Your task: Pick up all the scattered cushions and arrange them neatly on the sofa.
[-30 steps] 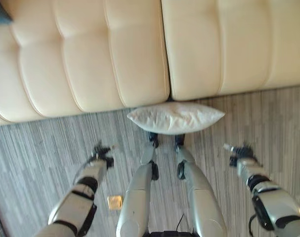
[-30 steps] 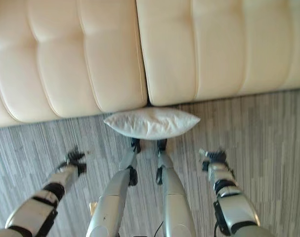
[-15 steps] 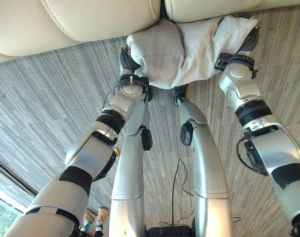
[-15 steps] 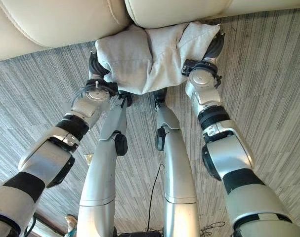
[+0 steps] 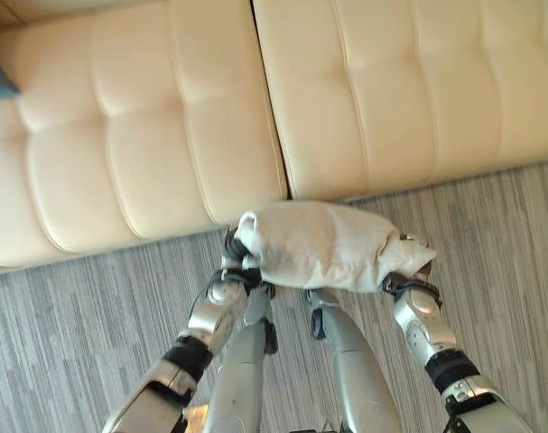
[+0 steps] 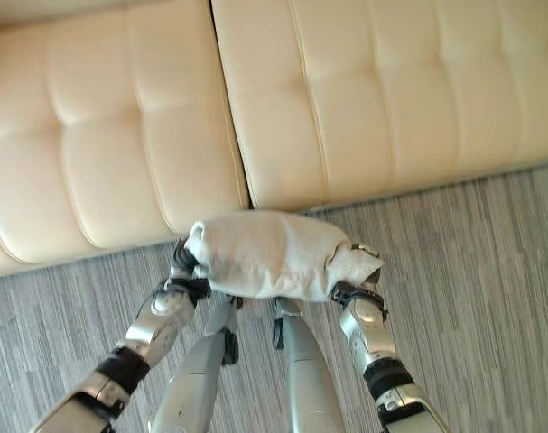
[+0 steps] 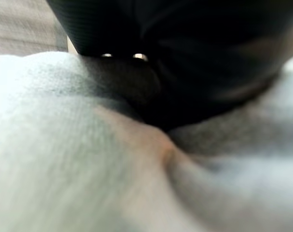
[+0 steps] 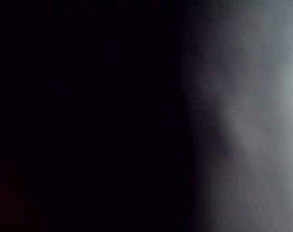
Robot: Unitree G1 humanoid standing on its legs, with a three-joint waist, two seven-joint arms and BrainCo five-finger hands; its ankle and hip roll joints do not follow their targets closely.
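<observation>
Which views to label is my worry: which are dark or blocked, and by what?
Right wrist view: nearly all dark, pale cushion along one edge. Left wrist view: left hand and cushion cloth close against the lens. Eye views: evenly lit, sofa and right hand plain.

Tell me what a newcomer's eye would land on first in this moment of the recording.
First, the pale grey cushion, held between the left robot hand and the right robot hand at its two ends, just in front of the sofa's front edge. Behind it the cream tufted sofa spans the whole upper view, and grey striped flooring lies below.
</observation>
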